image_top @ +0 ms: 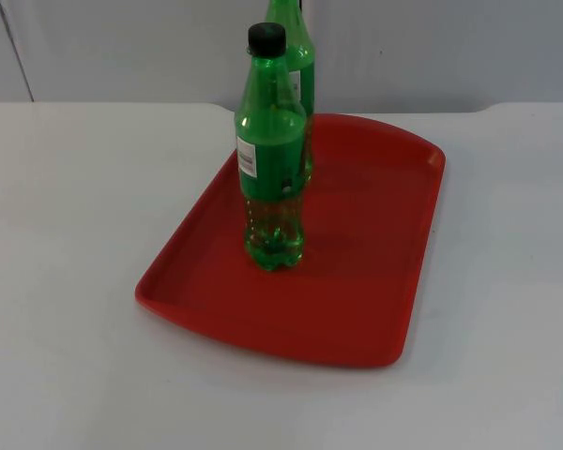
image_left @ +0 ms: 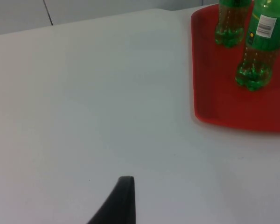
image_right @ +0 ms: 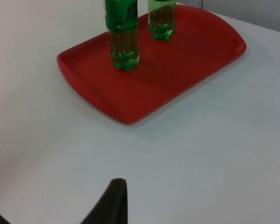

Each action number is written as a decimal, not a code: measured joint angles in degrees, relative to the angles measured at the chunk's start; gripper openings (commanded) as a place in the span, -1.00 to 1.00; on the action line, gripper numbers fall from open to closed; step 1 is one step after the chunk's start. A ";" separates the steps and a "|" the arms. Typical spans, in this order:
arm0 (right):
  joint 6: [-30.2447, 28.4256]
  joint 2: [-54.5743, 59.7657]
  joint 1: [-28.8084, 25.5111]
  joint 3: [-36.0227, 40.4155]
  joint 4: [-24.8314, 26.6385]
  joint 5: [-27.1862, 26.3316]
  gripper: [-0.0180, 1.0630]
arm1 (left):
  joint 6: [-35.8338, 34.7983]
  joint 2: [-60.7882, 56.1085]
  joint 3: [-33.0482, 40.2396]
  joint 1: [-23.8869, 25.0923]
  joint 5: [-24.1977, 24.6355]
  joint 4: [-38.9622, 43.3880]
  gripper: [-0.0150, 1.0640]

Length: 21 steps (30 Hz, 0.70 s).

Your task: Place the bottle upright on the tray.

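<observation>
Nearest the camera in the top view lies bare white table (image_top: 66,281), and on it the red tray (image_top: 375,309), set at a slant with its rounded near edge toward the viewer. Standing on the tray's left half is a green bottle (image_top: 271,159) with a black cap, upright, its label facing left and its lobed base planted flat on the red surface. Just behind it, close enough to overlap from this angle, a second green bottle (image_top: 298,56) also stands upright on the tray, nearer the far rim. Beyond that comes the grey partition wall (image_top: 450,47). Both arms wait well back from the tray: a fingertip of the left gripper (image_left: 123,200) hangs over bare table off the tray's left side, a fingertip of the right gripper (image_right: 113,200) likewise off its right side, and the right gripper is open, while I cannot tell whether the left is spread or pressed together. Judging by this, the placing looks finished, with nothing held; what remains seems only to keep clear and not knock the bottles.
</observation>
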 measured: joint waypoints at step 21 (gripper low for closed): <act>-0.05 0.00 -10.98 0.00 0.12 0.00 0.98 | 0.10 0.00 0.00 0.00 0.00 0.00 0.98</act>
